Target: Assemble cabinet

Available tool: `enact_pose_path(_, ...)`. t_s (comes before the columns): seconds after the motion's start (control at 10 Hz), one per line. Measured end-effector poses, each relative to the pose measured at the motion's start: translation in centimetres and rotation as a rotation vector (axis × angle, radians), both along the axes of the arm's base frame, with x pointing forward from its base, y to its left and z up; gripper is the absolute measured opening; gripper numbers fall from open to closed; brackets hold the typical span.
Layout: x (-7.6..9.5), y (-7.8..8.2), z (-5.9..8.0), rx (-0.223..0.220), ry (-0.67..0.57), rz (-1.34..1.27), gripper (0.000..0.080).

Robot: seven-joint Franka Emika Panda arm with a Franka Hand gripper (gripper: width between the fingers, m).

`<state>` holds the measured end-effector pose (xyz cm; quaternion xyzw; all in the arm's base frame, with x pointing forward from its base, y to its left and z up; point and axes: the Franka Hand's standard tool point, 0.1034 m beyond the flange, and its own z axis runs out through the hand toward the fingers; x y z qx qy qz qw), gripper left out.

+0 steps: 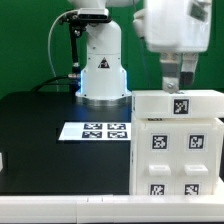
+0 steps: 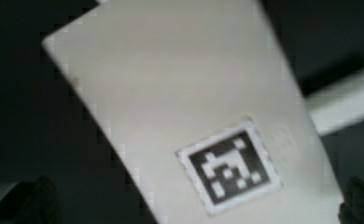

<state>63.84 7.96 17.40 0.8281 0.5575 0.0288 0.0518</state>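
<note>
The cabinet [image 1: 178, 140] is a big white box with several black-and-white tags, standing at the exterior view's right on the black table. My gripper [image 1: 180, 78] hangs just above its top back edge, fingers pointing down. In the wrist view a white tagged face of the cabinet [image 2: 161, 110] fills the picture, tilted, and runs down between my gripper [image 2: 193, 208]. The dark fingers [image 2: 15, 202] sit far apart at the picture's corners, so the gripper is open. Whether they touch the cabinet is not visible.
The marker board [image 1: 95, 130] lies flat on the table in front of the robot's white base [image 1: 102, 75]. A small white part [image 1: 3, 160] shows at the exterior view's left edge. A pale table edge [image 1: 60, 205] runs along the front.
</note>
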Motion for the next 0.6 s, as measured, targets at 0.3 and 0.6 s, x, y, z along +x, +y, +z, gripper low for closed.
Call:
enact_pose_path(0.3, -0.01, -0.74, -0.1, -0.029, 0.0, 0.108, 0.0796)
enact_pose_path(0.6, -0.48, -0.6, -1.03, -0.066, 0.088, -0.029, 0.0796)
